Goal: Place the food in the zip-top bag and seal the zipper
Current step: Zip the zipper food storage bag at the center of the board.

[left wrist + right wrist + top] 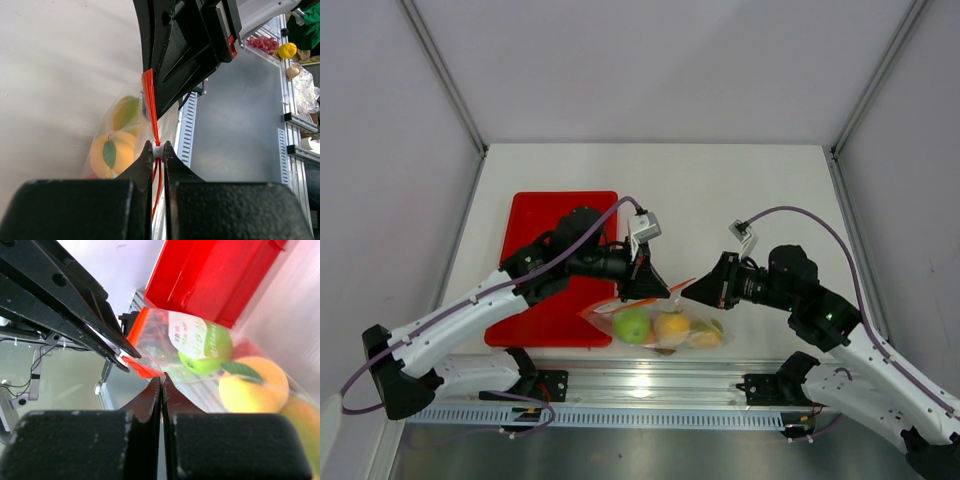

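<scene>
The clear zip-top bag (660, 325) hangs from my grippers at the table's near edge with the food inside: a green apple (632, 325), an orange ball (671, 327) and a yellowish fruit (707, 333). The other fruits are hidden. My left gripper (658, 290) is shut on the white slider of the orange-red zipper (148, 100), at the jaw tips (157, 148). My right gripper (688, 290) is shut on the bag's corner by the zipper's end (161, 377). The apple (205, 352) and orange ball (252, 385) show through the plastic. The two grippers face each other, tips close together.
A red tray (560, 265) lies on the table left of the bag, under the left arm, and also shows in the right wrist view (215, 275). A metal rail (650, 395) runs along the table's near edge just below the bag.
</scene>
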